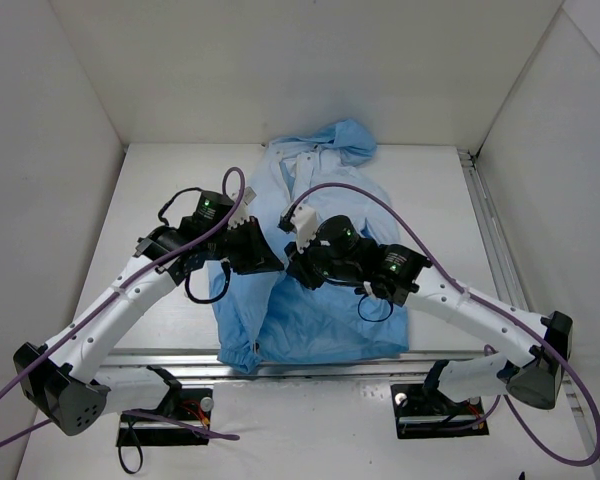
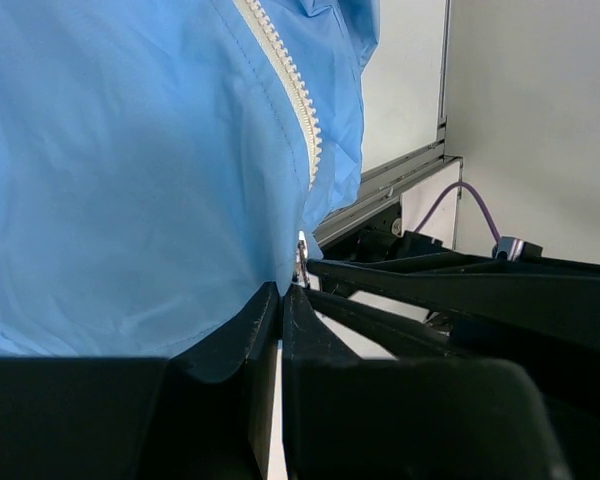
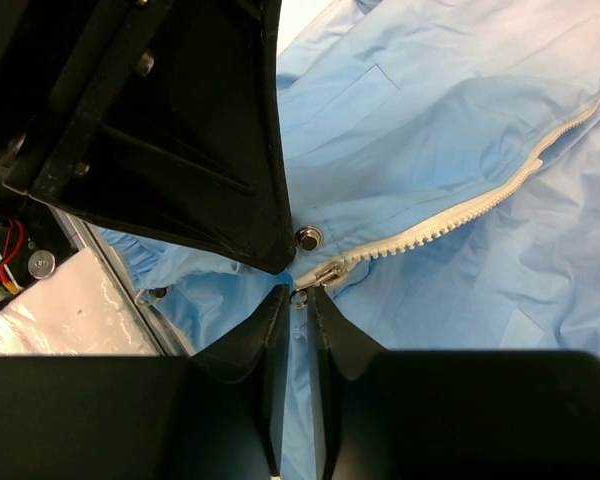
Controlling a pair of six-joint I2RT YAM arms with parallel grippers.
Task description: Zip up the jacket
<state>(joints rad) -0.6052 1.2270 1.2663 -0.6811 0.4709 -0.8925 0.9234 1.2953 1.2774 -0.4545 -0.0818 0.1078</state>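
1. The jacket [image 1: 320, 310] is lying spread on the middle of the table [image 1: 160, 200]. Its hood [image 1: 345, 140] is pointing toward the far wall and its hem is reaching the near edge.
2. The white zipper [image 3: 460, 215] is running from the hem end up across the blue fabric in the right wrist view. Whether its 2 halves are joined there I cannot tell.
3. The metal pull [image 3: 320, 273] is sitting at the lower end of those teeth, just beside a round snap [image 3: 307, 238].
4. The right fingers [image 3: 280, 305] are standing almost shut, with only a narrow slit between them, and are pinching the pull's ring at their tips.
5. The left fingers [image 2: 268, 305] are pressing fully together, clamping a fold of blue fabric just below where the teeth end in the left wrist view.
6. In the top view, the 2 sets of fingers are sitting tip to tip, very near each other, over the jacket's lower middle. The left arm is reaching in from the left and the right arm from the right.
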